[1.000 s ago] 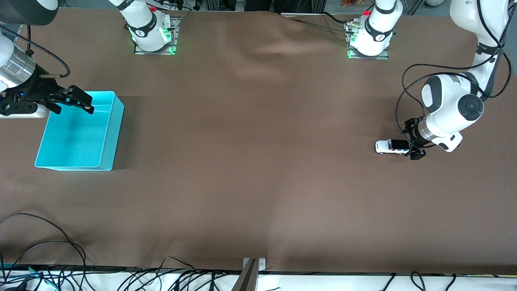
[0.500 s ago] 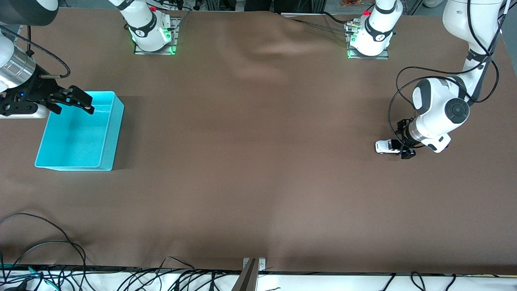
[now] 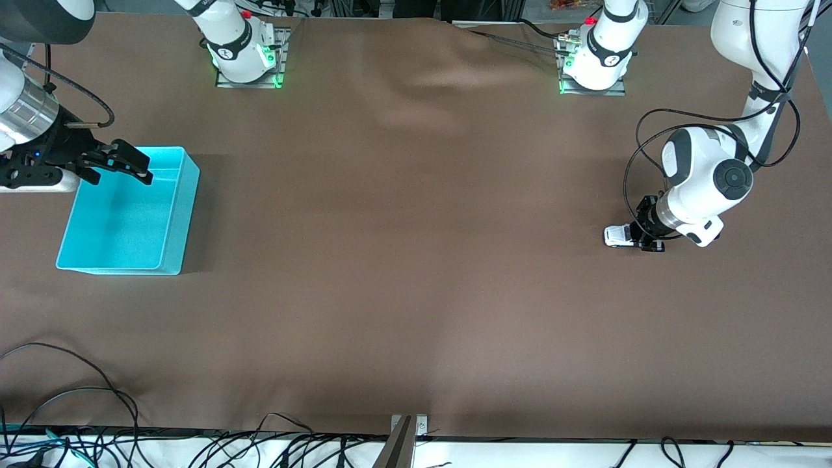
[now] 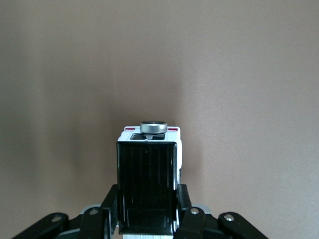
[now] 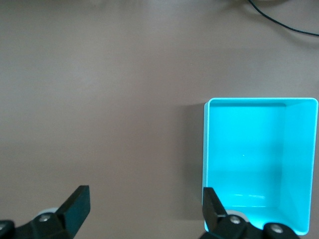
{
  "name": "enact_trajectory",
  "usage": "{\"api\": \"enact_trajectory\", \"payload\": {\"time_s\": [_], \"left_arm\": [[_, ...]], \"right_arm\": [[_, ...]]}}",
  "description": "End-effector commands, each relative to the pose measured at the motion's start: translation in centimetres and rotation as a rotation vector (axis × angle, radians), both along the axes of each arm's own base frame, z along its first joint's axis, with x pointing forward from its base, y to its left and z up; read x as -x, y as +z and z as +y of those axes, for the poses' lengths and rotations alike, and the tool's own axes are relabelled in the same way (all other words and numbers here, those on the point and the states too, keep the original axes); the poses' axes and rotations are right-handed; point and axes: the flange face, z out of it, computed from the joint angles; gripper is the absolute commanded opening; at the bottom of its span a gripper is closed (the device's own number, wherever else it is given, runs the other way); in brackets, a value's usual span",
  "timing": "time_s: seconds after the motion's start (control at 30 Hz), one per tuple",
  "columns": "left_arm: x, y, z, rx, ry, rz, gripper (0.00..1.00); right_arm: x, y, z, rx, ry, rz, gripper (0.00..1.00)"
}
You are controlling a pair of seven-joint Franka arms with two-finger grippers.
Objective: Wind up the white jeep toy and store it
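Grip: left tool (image 3: 640, 238) clamps small white black-roofed jeep toy (image 3: 617, 235) around its middle; may pivot out when lifted. Right tool (image 3: 123, 166) waits wide over turquoise plastic bin (image 3: 175, 221)

A brown cloth (image 3: 403, 260) is covering the whole table, lying mostly flat and rumpling into soft folds near the middle of the edge where the bases stand. Light is falling evenly on it, leaving a paler sheen across the centre. Two metal plates (image 3: 250, 77) are sitting at that edge, glowing green at their corners. Black cables (image 3: 71, 416) are trailing along the table's near edge, over a white strip (image 3: 520, 455). A small metal bracket (image 3: 409, 426) is sitting at the middle of that near edge.
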Motion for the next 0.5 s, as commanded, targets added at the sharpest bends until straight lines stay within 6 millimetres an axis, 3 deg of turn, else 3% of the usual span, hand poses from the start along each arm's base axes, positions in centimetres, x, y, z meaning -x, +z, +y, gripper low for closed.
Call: {"api": "enact_trajectory", "payload": {"time_s": [0.0,0.23,0.47], "left_arm": [[-0.9,3.2,-0.9,0.012,-0.008,-0.053,0.15],[-1.1,5.1,-4.9,0.033,-0.041,-0.055,0.15],[-0.7,5.0,-9.8,0.055,0.0,-0.048,0.15]], "right_arm": [[-0.2,0.4,-0.1,0.001,-0.004,-0.004,1.0],[-0.2,0.3,-0.1,0.001,-0.004,-0.003,1.0],[-0.2,0.3,-0.1,0.001,-0.004,-0.003,1.0]]}}
